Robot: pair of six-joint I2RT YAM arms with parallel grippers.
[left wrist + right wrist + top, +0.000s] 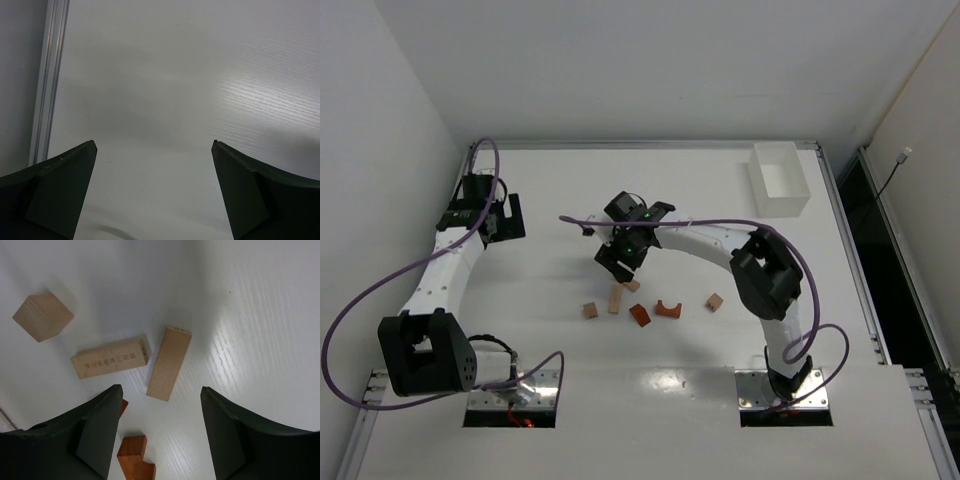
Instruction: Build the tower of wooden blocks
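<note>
The wooden blocks lie loose and unstacked on the white table. In the top view there is a tan cube (pixel 589 311), a tan bar (pixel 615 298), an orange wedge (pixel 639 316), an orange arch (pixel 667 309) and a second tan cube (pixel 715 301). My right gripper (pixel 623 268) hovers open and empty just behind them. Its wrist view shows the jaws (pixel 160 392) spread over a plain tan bar (pixel 169 363), with a printed tan bar (pixel 110 358), a tan cube (pixel 42 316) and the orange arch (pixel 135 457) nearby. My left gripper (pixel 507 218) is open and empty at the far left, away from the blocks.
A white rectangular tray (pixel 778 178) stands at the back right. The left wrist view shows only bare table between the open fingers (pixel 154 145) and a metal edge rail (pixel 47 80) at the left. Purple cables loop over both arms.
</note>
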